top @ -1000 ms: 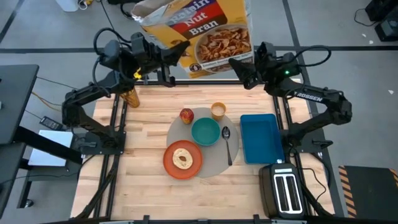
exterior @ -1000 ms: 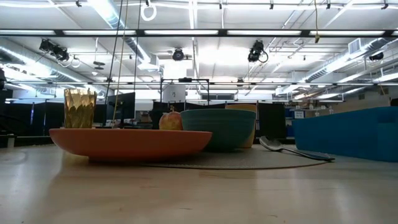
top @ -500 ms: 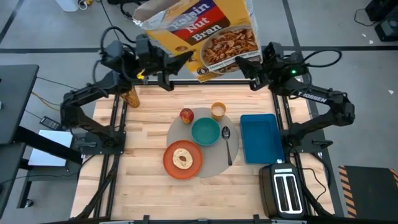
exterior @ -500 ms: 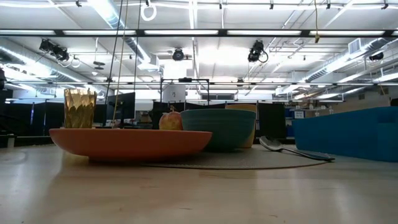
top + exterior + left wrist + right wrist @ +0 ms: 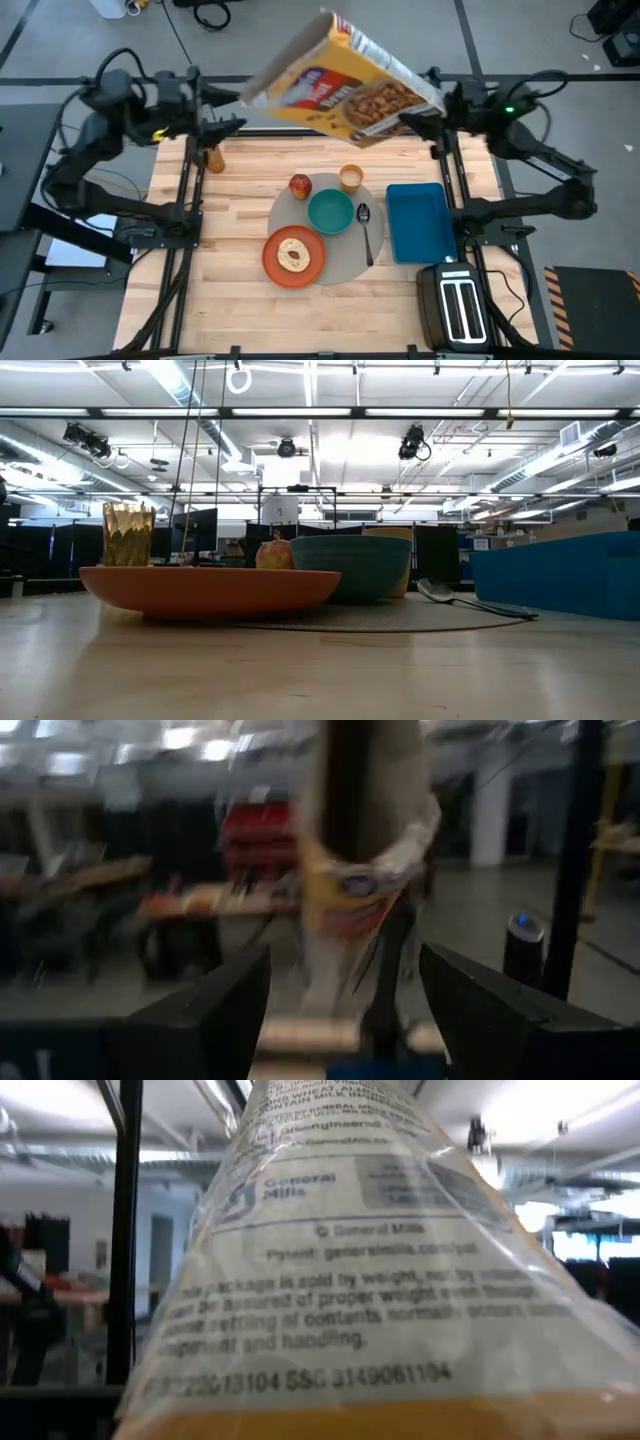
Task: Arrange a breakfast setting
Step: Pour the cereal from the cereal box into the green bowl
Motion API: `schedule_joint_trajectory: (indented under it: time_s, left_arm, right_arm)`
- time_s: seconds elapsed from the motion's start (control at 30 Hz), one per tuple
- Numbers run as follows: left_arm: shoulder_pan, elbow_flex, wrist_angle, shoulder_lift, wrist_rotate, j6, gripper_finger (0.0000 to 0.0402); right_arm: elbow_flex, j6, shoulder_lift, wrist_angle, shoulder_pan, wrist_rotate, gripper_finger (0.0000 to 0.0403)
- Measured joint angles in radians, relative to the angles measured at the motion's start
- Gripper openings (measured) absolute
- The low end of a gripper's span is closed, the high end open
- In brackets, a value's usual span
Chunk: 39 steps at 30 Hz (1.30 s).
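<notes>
1. While the right arm reaches in from the far right corner of the surface [image 5: 230,300], its right end effector [image 5: 418,122] is held high above the far edge, pinching the lower corner of a cereal box [image 5: 340,85].
2. The box hangs tilted in the air over the far edge, its open top pointing up and away; the right wrist view shows the box's printed panel filling the picture right in front of the camera.
3. The left arm is pulled back to the far left corner, with its elbow out over the surface's left side.
4. The left end effector [image 5: 228,125] points toward the box but stands apart from it; its fingers [image 5: 210,1010] are spread wide with nothing between them, and the box shows farther off in the left wrist view.
5. The grey placemat [image 5: 345,262] lies in the middle of the surface.
6. On the placemat, the orange plate [image 5: 272,262] carries the bagel [image 5: 293,254] at the near left, the teal bowl [image 5: 330,211] sits in the centre, and the spoon [image 5: 366,232] lies just right of the bowl.
7. The apple [image 5: 300,184] and the small cup [image 5: 351,178] stand at the placemat's far edge.
8. A blue tray [image 5: 415,222] lies right of the placemat, a black toaster [image 5: 458,305] sits near the right corner, and a gold glass [image 5: 213,157] stands at the far left.
</notes>
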Motion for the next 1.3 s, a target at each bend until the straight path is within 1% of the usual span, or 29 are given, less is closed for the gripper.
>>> schedule_joint_trajectory:
  time_s: [0.13,0.23,0.33,0.4,0.47,0.63,0.73,0.83,0.97,1.1,1.3]
  left_arm:
    - [0.000,0.000,-0.177,-0.052,-0.086,-0.068,0.0252]
    - [0.000,0.000,-0.271,-0.060,-0.155,-0.146,0.0246]
    - [0.001,0.000,-0.334,-0.057,-0.225,-0.227,0.0243]
    - [0.001,0.000,-0.343,-0.050,-0.255,-0.264,0.0243]
    - [0.001,0.000,-0.342,-0.045,-0.266,-0.294,0.0243]
    - [0.000,-0.001,-0.312,-0.010,-0.297,-0.348,0.0243]
    - [0.001,0.000,-0.312,0.011,-0.302,-0.362,0.0243]
    - [0.001,0.000,-0.311,0.042,-0.305,-0.361,0.0243]
    - [-0.006,-0.001,-0.312,0.096,-0.306,-0.338,0.0243]
    - [-0.027,-0.001,-0.297,0.164,-0.306,-0.339,0.0243]
    - [-0.055,-0.002,-0.276,0.254,-0.303,-0.331,0.0242]
  right_arm:
    - [0.000,-0.048,-0.106,-0.233,-0.020,0.000,0.0190]
    - [0.000,-0.090,-0.177,-0.412,-0.037,0.002,0.0190]
    - [0.000,-0.144,-0.253,-0.587,-0.059,0.001,0.0190]
    - [-0.008,-0.171,-0.306,-0.678,-0.071,-0.002,0.0190]
    - [-0.048,-0.177,-0.372,-0.697,-0.076,-0.009,0.0190]
    - [-0.222,-0.132,-0.538,-0.697,-0.079,-0.020,0.0190]
    - [-0.320,-0.089,-0.613,-0.713,-0.079,-0.029,0.0190]
    - [-0.376,-0.079,-0.673,-0.752,-0.079,-0.031,0.0189]
    - [-0.408,-0.125,-0.701,-0.884,-0.079,-0.030,0.0189]
    - [-0.399,-0.171,-0.687,-0.978,-0.079,-0.027,0.0189]
    - [-0.391,-0.214,-0.623,-1.013,-0.079,-0.032,0.0189]
